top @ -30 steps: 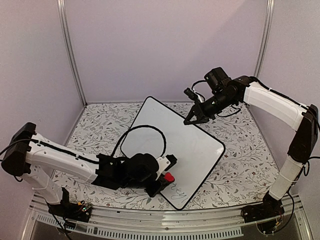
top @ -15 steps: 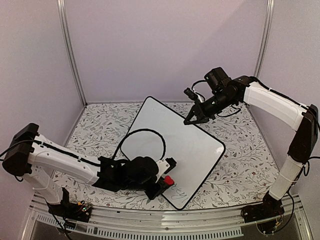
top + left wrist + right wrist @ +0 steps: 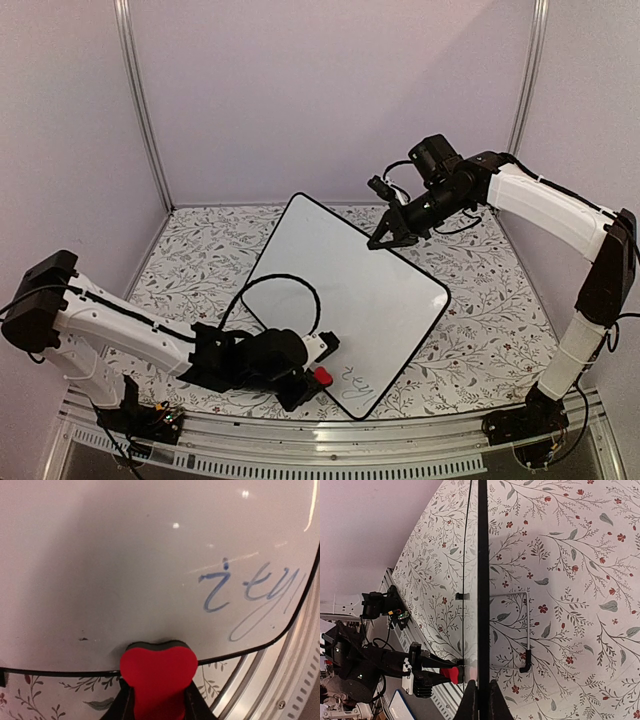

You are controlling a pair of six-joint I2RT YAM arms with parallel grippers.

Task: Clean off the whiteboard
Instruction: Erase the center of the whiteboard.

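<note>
The whiteboard (image 3: 365, 285) lies tilted on the floral table, with faint blue handwriting (image 3: 358, 385) near its front corner. In the left wrist view the whiteboard (image 3: 125, 565) fills most of the frame and the writing (image 3: 250, 592) sits at right. My left gripper (image 3: 312, 378) is shut on a red eraser (image 3: 159, 675), whose dark pad presses on the board's near rim. My right gripper (image 3: 386, 238) is shut on the board's far rim (image 3: 483, 580), the fingers (image 3: 470, 700) pinching the black edge. The right wrist view also catches the eraser (image 3: 451, 675).
A black cable (image 3: 285, 285) from the left arm loops over the board. A wire stand (image 3: 520, 630) shows under the board. The metal rail (image 3: 330, 445) runs along the table's near edge. Frame posts (image 3: 140, 100) stand at the back corners.
My left gripper has slid the eraser toward the board's near edge and slightly left. The right arm and the whiteboard have stayed put.
</note>
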